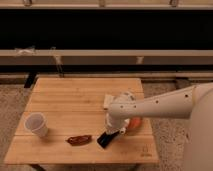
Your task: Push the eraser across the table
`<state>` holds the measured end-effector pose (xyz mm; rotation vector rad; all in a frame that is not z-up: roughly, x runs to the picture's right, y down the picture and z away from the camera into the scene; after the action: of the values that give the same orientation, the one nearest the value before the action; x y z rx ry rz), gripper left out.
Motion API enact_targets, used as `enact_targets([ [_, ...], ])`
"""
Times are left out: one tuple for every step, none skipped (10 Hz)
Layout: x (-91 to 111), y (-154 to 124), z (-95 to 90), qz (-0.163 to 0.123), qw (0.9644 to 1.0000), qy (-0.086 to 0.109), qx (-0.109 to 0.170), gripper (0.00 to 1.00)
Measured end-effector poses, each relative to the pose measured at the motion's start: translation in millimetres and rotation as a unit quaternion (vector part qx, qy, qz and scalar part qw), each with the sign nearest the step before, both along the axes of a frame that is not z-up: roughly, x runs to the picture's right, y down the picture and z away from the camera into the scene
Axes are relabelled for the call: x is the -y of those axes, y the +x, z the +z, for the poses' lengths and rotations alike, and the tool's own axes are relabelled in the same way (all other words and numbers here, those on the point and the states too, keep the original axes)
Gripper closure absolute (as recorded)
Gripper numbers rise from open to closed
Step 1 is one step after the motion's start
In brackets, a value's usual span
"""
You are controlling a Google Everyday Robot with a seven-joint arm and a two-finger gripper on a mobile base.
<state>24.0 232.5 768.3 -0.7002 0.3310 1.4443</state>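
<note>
The eraser [105, 139] lies near the front edge of the worktop [75, 95], a little right of the middle, a small flat black block tilted so that its upper end points toward the right rear. Right at that upper end sits the gripper [112, 131], reaching down from a thick white arm that enters from the right; its jaws are pressed together, pinching nothing, with the tip at the eraser, though whether there is contact is hard to make out. Just left of the eraser, and apart from it, lies a reddish-brown oblong item [80, 140]. Behind the wrist, near the middle of the worktop, rests a small white block [106, 101]. An orange object [135, 124] shows partly under the arm. A white cup [37, 124] stands upright well off to the left. A small dark logo [145, 152] marks the front right corner.
</note>
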Motion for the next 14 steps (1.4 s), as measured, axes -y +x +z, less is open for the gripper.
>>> enact_targets([
  [-5.8,5.2,-11.9,0.001,1.0000,-0.002,0.000,1.00],
  [-12.1,3.7,-18.0,-0.002,1.0000,-0.006,0.002,1.00],
  [-22.8,0.8,-25.9,-0.004,0.9999,-0.014,0.006,1.00],
  [-31.6,-0.2,-30.4,-0.004,0.9997,-0.021,0.007,1.00],
  [-38.0,0.2,-30.7,-0.004,0.9996,-0.028,0.007,1.00],
  [-44.5,-2.5,-27.3,-0.006,0.9993,-0.036,0.008,1.00],
  [-52.8,-3.8,-20.2,-0.010,0.9989,-0.045,0.007,1.00],
  [-56.0,-1.5,-15.4,-0.009,0.9988,-0.049,0.004,1.00],
  [-57.5,1.6,-12.3,-0.007,0.9986,-0.052,0.000,1.00],
  [-59.2,4.5,-8.8,-0.006,0.9984,-0.057,-0.006,1.00],
  [-59.6,6.5,-5.4,-0.004,0.9982,-0.059,-0.010,1.00],
  [-58.7,12.5,-2.5,0.001,0.9981,-0.060,-0.016,1.00],
  [-57.5,17.9,-0.4,0.007,0.9979,-0.061,-0.022,1.00],
  [-55.8,21.8,2.5,0.012,0.9977,-0.060,-0.028,1.00],
])
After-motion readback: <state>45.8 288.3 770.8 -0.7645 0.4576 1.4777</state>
